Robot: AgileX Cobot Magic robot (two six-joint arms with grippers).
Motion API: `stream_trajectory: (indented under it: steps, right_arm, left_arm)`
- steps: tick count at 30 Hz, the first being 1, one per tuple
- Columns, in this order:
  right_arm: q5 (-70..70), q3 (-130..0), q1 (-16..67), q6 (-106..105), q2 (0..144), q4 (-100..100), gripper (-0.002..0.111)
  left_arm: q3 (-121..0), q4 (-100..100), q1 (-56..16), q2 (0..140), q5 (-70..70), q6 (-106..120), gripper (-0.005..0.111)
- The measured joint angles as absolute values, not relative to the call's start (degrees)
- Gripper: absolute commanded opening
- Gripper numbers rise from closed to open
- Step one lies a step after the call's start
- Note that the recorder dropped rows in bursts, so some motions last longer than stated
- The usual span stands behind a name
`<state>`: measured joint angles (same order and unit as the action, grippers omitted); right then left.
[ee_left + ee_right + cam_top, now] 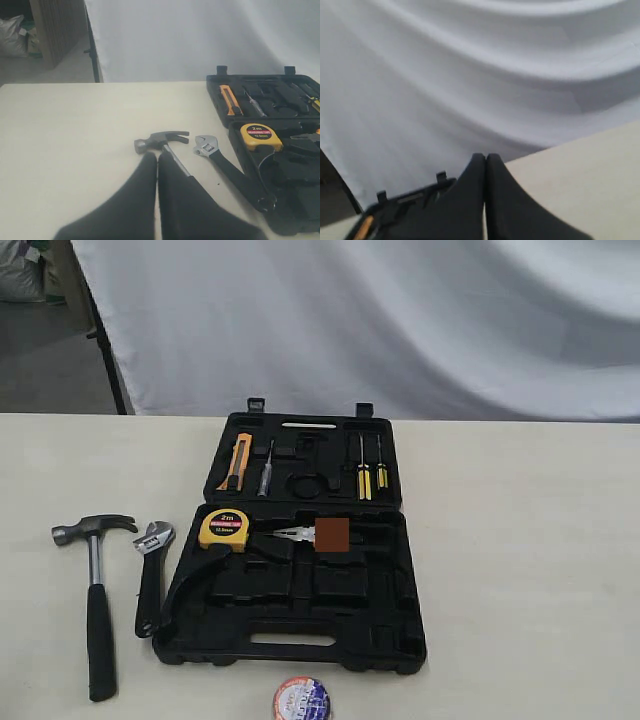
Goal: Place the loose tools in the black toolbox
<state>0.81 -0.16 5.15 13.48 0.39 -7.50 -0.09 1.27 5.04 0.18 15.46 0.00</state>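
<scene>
Tape roll (301, 699) at the near edge, hammer (95, 595) and wrench (151, 575) beside the open black toolbox (300, 640), loose on the worktop (520, 570); bare recesses await them. Left pincer (156, 156) and right pincer (486, 157) together, empty.

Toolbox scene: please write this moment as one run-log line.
toolbox open | hammer, wrench, tape roll outside it | left gripper shut, empty | right gripper shut, empty

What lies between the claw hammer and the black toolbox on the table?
The adjustable wrench lies there, alongside the hammer and close beside the toolbox; clearest in the exterior view.
</scene>
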Motion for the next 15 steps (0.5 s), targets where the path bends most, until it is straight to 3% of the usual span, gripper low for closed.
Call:
stream_trajectory:
  steps: [10, 15]
  right_arm:
    - [9.29, -0.16, 5.15, 20.10, 0.39, -8.00, 0.000]
    - [7.01, -0.40, 5.15, 18.69, 0.39, -7.89, 0.000]
  left_arm:
    - [-0.09, 1.27, 5.04, 0.18, 15.46, 0.00, 0.001]
    - [-0.09, 1.27, 5.04, 0.18, 15.46, 0.00, 0.001]
